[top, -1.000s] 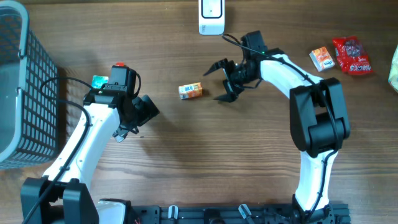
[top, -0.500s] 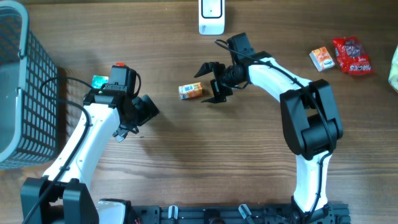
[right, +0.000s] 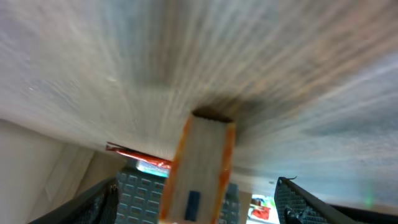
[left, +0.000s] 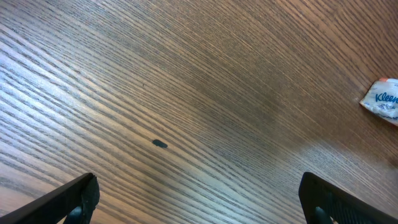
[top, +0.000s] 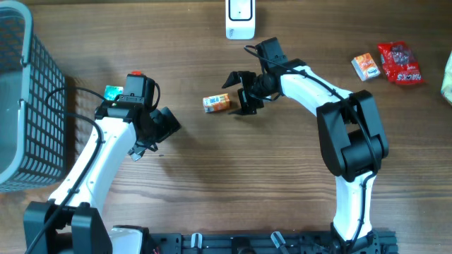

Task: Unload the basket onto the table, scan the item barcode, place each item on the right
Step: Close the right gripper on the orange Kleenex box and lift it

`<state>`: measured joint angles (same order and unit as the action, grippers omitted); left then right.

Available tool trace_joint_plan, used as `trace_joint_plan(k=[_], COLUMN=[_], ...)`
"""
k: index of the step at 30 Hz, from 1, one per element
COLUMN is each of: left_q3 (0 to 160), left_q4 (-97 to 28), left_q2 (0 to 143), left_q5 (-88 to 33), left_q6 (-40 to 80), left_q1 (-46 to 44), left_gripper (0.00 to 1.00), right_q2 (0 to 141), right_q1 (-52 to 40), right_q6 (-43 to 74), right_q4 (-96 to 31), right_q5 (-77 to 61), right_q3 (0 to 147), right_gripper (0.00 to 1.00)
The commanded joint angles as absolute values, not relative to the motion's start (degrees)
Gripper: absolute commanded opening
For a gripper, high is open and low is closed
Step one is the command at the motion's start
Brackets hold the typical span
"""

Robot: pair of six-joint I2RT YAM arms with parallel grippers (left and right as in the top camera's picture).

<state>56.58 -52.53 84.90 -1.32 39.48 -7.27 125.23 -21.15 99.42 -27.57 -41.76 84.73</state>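
Note:
The item, a small orange-and-white box (top: 216, 103), lies on the wooden table left of centre. My right gripper (top: 237, 94) is open just right of it, lined up with the box's near end. In the right wrist view the box (right: 200, 163) stands blurred between the two fingers (right: 94, 200), touching neither; my right gripper (right: 198, 208) is open. A white scanner (top: 240, 19) stands at the table's far edge. My left gripper (top: 157, 131) hangs open over bare wood further left, nothing between its fingers (left: 74, 200).
A dark mesh basket (top: 21, 106) fills the left edge. An orange packet (top: 365, 66) and a red packet (top: 400, 63) lie at the far right. A small teal-and-white tissue pack (left: 380, 99) lies near the left arm.
My right gripper has moved left from beside the scanner area up to the box, and its jaws have narrowed a little. The left arm and the box have not moved.

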Motion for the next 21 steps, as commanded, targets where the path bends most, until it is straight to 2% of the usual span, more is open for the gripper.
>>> trace_joint_plan(k=[1, 6, 21], left_q3=[56.12, 56.12, 56.12], left_q4=[-52.56, -52.38, -52.36], left_q2=[84.2, 84.2, 84.2], left_q5=[-0.56, -0.56, -0.56], left_q6=[39.42, 39.42, 39.42], left_q1=[-6.96, -6.96, -6.96], left_gripper=[1.0, 1.0, 1.0], right_q2=[123.5, 124.46, 128.16], right_q1=[-21.54, -21.82, -22.61], right_q6=[100.77, 101.08, 101.56], right_q4=[-26.15, -26.33, -23.14], right_q5=[-39.31, -38.09, -41.71], right_q3=[84.82, 84.82, 84.82], right_gripper=[0.78, 0.78, 0.7])
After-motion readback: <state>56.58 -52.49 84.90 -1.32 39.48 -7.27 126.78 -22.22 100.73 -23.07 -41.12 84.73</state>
